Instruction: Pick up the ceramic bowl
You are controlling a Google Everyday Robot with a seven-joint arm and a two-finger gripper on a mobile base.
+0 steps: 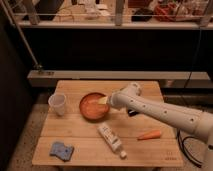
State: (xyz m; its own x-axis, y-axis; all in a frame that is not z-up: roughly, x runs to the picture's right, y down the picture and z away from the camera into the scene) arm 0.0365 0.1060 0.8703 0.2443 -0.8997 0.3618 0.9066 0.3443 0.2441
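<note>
- The robot's white arm (160,112) reached in from the right across a small wooden table (75,132), seen from above and in front.
- The gripper (103,100) was at the arm's left end, over the right-hand rim of the ceramic bowl (90,107); it was open, but whether it touched the bowl could not be told.
- The ceramic bowl, orange-brown with a darker rim, sat flat on the table a little left of centre, towards the back edge.
- A translucent white cup (57,103) stood upright just left of the bowl, apart from it.
- A white tube (111,140) lay on its side in front of the bowl, slanting towards the front right.
- A small orange carrot-like item (150,134) lay right of the tube, below the arm.
- A blue cloth or sponge (61,149) rested near the table's front left corner.
- A dark cable (186,145) trailed on the floor at the right of the table.
- Behind the table ran a low pale ledge (100,76) beneath dark shelving.
</note>
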